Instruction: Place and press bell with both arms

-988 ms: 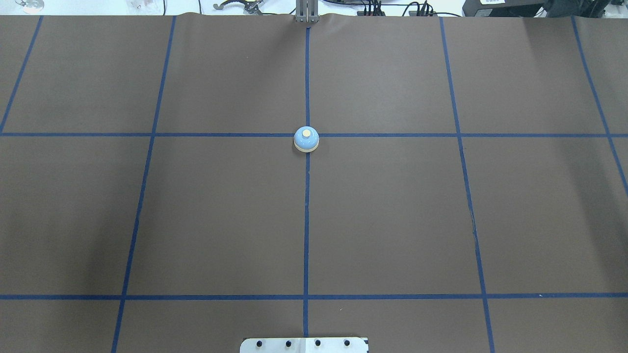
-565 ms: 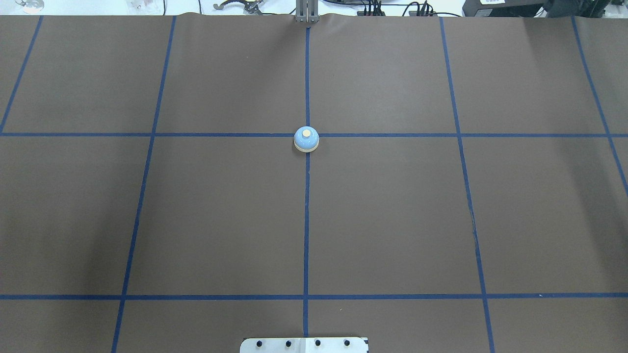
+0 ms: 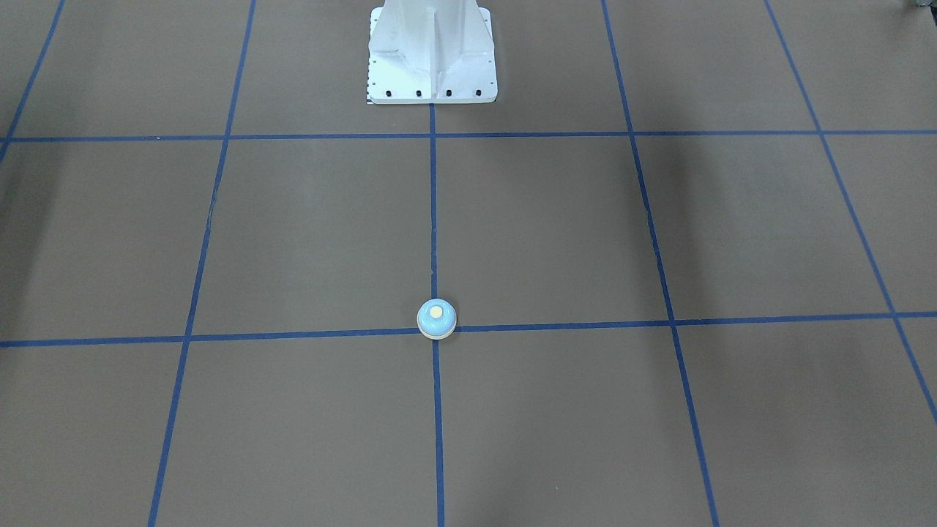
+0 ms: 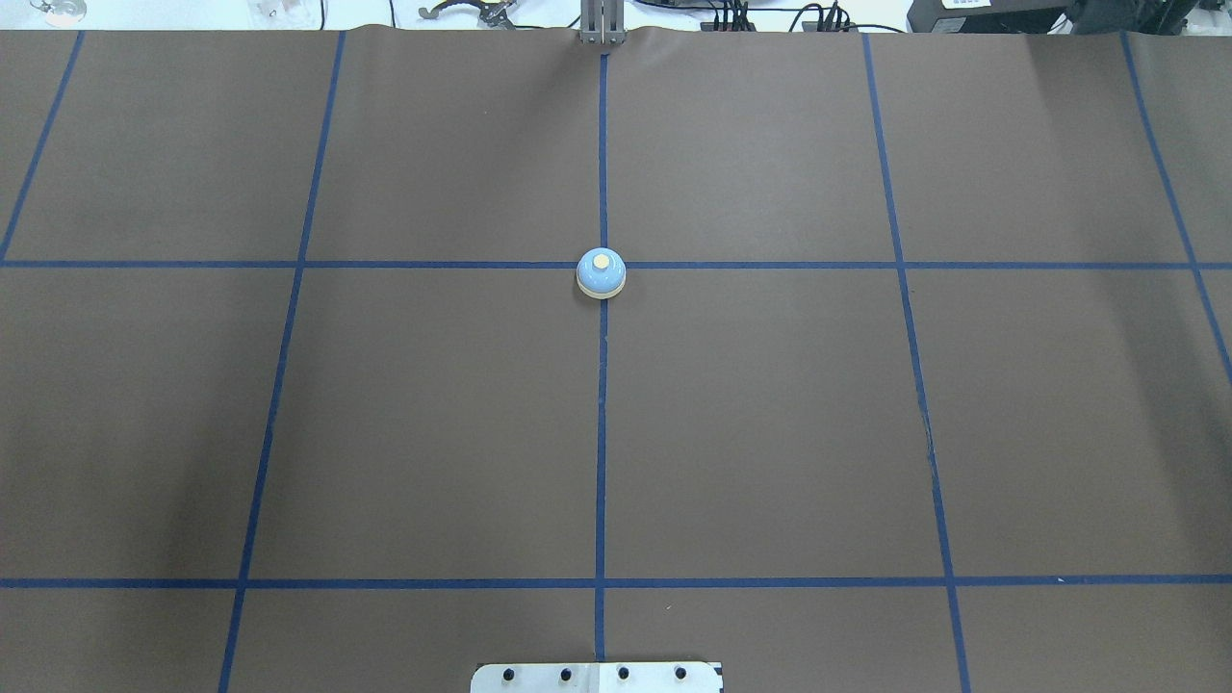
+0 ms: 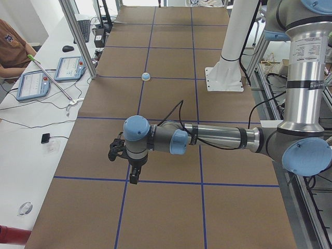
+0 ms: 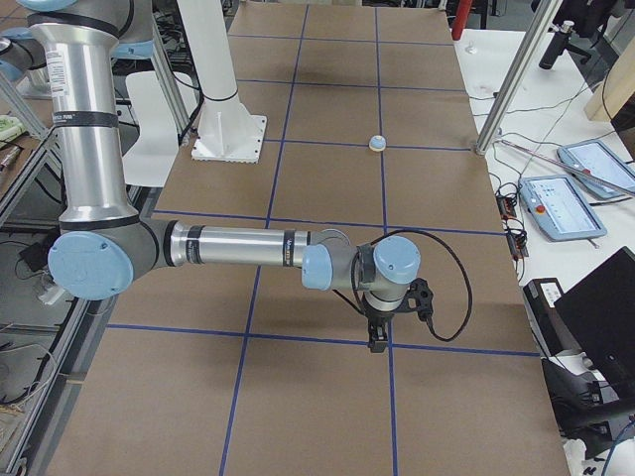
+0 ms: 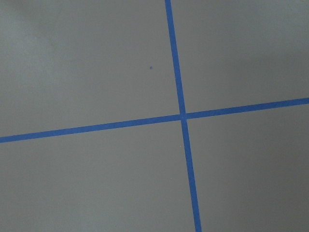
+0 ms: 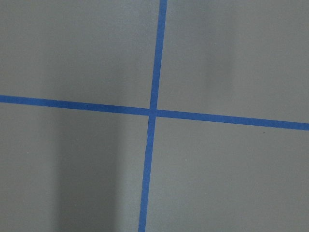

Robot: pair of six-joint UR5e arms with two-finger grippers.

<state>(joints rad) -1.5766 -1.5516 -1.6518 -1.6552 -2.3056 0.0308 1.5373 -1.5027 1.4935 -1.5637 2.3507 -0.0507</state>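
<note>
The light-blue bell (image 4: 601, 273) with a cream button stands alone on the brown table cover, on a crossing of blue tape lines; it also shows in the front view (image 3: 437, 319) and small in the side views (image 5: 146, 77) (image 6: 377, 143). My left gripper (image 5: 134, 179) points down over the table's left end, far from the bell. My right gripper (image 6: 378, 342) points down over the right end, also far from it. Neither shows in the overhead or front view, so I cannot tell whether they are open or shut. Both wrist views show only brown cover and a tape crossing.
The white pedestal base (image 3: 432, 66) stands at the robot's side of the table (image 4: 597, 677). Metal frame posts (image 5: 78, 36) (image 6: 516, 74) stand at the far edge. Teach pendants (image 5: 67, 67) (image 6: 561, 203) and a seated operator (image 5: 10, 46) are beyond it.
</note>
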